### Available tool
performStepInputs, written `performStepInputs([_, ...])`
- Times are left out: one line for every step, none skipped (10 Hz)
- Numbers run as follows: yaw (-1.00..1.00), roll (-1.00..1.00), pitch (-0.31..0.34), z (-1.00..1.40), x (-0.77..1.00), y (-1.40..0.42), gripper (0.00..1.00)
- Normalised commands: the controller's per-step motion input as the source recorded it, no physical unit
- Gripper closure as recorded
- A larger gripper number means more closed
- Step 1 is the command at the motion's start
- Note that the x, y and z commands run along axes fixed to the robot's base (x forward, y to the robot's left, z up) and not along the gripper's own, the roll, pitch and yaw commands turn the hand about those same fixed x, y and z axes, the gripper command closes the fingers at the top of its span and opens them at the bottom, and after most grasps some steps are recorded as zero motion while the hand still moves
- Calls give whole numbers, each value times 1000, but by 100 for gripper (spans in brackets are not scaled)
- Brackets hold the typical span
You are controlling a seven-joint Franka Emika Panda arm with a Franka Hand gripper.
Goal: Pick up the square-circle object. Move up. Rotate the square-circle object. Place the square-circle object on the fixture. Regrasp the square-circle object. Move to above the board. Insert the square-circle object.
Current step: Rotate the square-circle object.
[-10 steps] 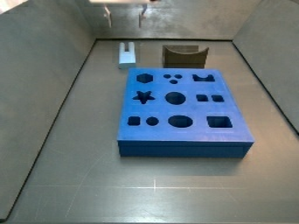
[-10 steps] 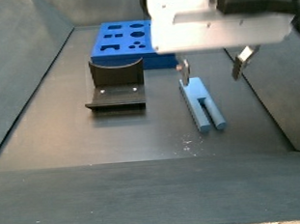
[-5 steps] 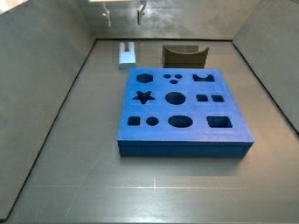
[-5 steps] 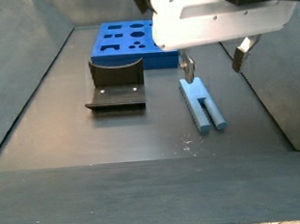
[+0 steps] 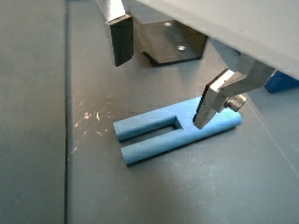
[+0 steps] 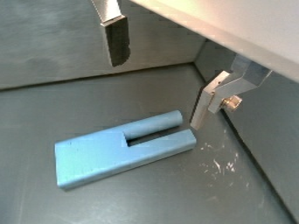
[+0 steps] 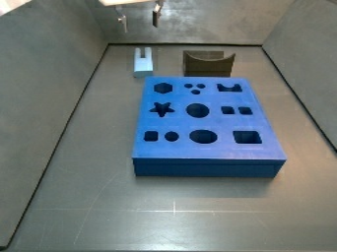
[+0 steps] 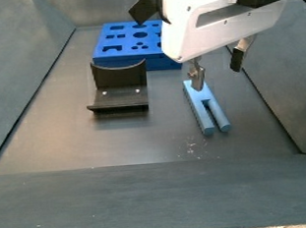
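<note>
While the two-finger silver-plate gripper [image 8: 215, 74] turned over the last second, it kept pointing straight down and its tips stayed clear above the floor and the piece.

Task piece: the slim pale blue-grey square-circle object [image 8: 206, 107], slotted along one end, lay flat on the dark floor just off one edge of the thick bright-blue board with shaped cut-outs [image 7: 204, 123]. It had not shifted.

Tool state: fingers spread wide, nothing between the pads. In both wrist views one finger [image 5: 211, 101] hung well above the object [image 5: 176, 131], not touching it; the other finger [image 6: 115, 44] hung well apart from it [image 6: 122, 149].

Meaning for the task, by my judgement: the gripper still had to come down to the piece. Closing on the piece remained, and all later steps were open.

Count:
- Square-circle object: one.
- Dark brown-olive notched fixture [image 8: 117, 94]: one, at the same board edge, beside the object [image 7: 142, 61], unoccupied.
- Board: one, no hole filled.
- Gripper: one, two fingers.
</note>
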Motion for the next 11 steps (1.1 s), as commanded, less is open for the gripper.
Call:
performStepInputs([1000, 2, -3, -49, 37, 1, 0])
performStepInputs([1000, 2, -3, -47, 38, 1, 0])
performStepInputs([1000, 2, -3, -46, 38, 2, 0])
performStepInputs([1000, 2, -3, -45, 38, 2, 0])
performStepInputs([1000, 2, -3, -45, 38, 2, 0])
performStepInputs([1000, 2, -3, -44, 39, 2, 0])
performStepInputs([1000, 2, -3, -44, 39, 2, 0])
performStepInputs([1000, 2, -3, -43, 39, 2, 0])
performStepInputs([1000, 2, -4, -43, 39, 2, 0])
performStepInputs([1000, 2, -4, -43, 39, 2, 0])
performStepInputs([1000, 2, -4, -43, 39, 2, 0])
